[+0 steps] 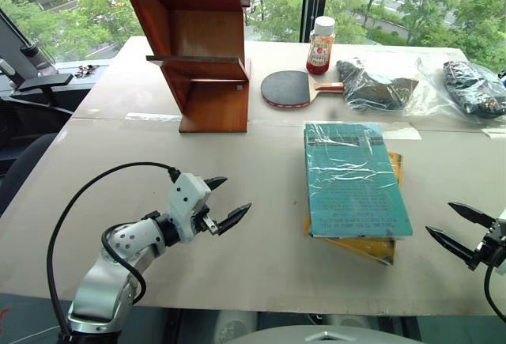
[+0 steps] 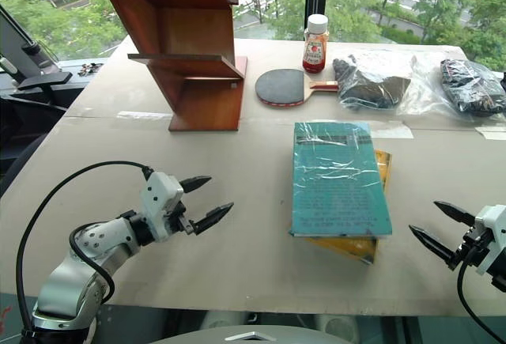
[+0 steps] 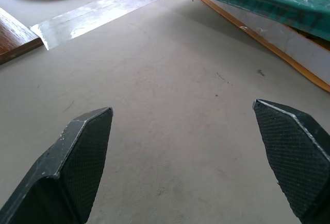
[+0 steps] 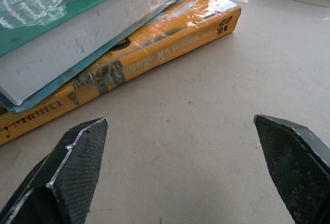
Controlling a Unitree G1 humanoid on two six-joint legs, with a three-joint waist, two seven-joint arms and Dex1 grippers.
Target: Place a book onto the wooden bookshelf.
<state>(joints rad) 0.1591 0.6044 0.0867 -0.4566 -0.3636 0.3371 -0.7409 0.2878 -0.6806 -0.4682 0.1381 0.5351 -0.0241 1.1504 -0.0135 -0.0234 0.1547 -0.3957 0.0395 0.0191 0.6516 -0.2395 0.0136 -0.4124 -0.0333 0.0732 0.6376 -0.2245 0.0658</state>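
Right now the left end effector (image 1: 223,203) hangs just above the pale grey desk (image 1: 261,257) with its two black fingers spread wide and nothing between them; the right end effector (image 2: 443,233) is likewise apart and empty. Between the two, nearer the right one, lies the large thick teal-green book in shiny clear plastic wrap (image 1: 354,178), flat on top of a yellow-orange book with black lettering (image 4: 154,49). Beyond the left end effector, toward the window, stands the tall reddish-brown wooden bookshelf (image 1: 202,51), well apart from the teal book. Nothing has been grasped yet. Several risks seem likely: the slick wrap could let the fingers slide off the cover, a pinch at the edge could catch the yellow-orange book beneath as well, and a thick, wide book held by one side could sag or twist on the way to the shelf board
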